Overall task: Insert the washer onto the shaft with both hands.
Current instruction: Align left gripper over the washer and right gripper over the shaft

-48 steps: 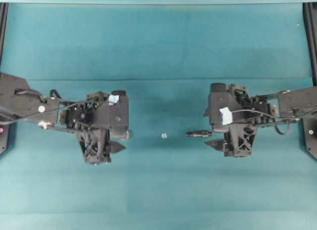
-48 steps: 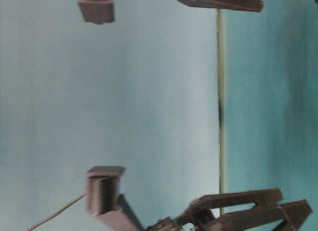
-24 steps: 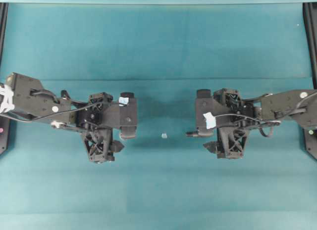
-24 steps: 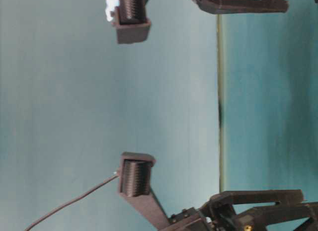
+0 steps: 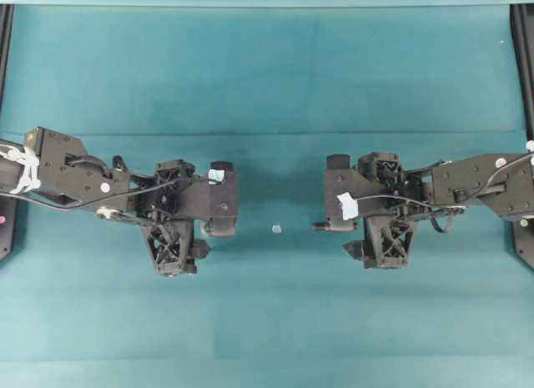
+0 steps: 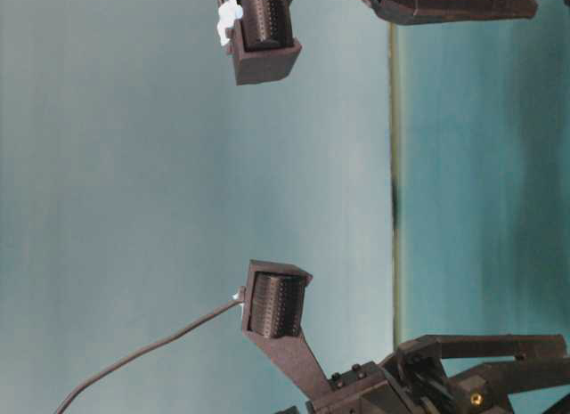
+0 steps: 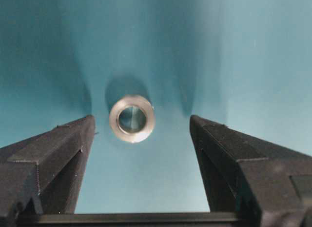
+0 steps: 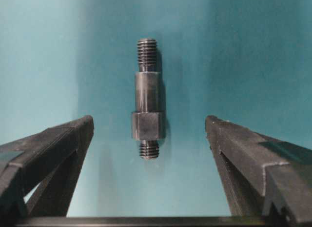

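Plain teal cloth table (image 5: 267, 71), w/ black frame rails (image 5: 524, 113) at the edges. Small silvery metal ring washer (image 7: 132, 118) lies flat btwn the wide-apart fingers of the left black gripper (image 7: 141, 127), untouched. Dark grey stepped threaded shaft (image 8: 147, 111) lies btwn the wide-apart fingers of the right black gripper (image 8: 148, 127), untouched.

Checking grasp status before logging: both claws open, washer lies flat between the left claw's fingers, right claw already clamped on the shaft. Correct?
Not quite. The right claw is open too; in the right wrist view the shaft lies free between its fingers. The left claw and washer are as stated.
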You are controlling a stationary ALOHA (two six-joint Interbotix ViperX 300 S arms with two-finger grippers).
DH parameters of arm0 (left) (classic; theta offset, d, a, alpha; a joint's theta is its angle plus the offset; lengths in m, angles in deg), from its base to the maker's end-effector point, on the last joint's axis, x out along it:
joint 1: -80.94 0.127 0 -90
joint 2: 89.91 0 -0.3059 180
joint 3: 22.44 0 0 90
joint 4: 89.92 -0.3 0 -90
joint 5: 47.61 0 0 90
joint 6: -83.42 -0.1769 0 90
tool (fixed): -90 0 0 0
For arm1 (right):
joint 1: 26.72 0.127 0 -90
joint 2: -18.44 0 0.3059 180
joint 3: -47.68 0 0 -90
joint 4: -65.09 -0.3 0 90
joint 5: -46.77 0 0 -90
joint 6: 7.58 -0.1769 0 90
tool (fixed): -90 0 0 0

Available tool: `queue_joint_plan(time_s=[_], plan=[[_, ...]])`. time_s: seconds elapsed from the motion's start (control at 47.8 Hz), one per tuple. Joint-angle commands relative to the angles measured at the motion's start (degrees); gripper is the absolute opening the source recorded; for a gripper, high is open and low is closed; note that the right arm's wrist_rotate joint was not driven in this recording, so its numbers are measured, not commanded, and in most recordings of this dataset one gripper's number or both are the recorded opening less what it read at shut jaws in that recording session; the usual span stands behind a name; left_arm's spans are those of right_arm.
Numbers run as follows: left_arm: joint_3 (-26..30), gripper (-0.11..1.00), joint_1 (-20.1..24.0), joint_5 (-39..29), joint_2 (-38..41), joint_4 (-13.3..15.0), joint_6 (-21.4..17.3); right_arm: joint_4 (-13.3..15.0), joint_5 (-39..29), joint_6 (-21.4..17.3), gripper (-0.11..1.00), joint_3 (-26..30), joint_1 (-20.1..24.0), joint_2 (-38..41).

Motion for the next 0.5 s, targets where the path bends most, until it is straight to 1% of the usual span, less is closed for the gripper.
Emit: queue_joint_plan(time_s=[0.0,0.481], plan=[[0.9,0.80,0.5,0.9,0.0,-0.2,-0.2,-0.1,0.6,0.0,0.85,0.4,0.1,0.1],[0.8,0.80,0.7,1.4,1.4,-0.2,-0.4,-0.1,2.2,0.0,0.85,0.1,0.0,0.9]])
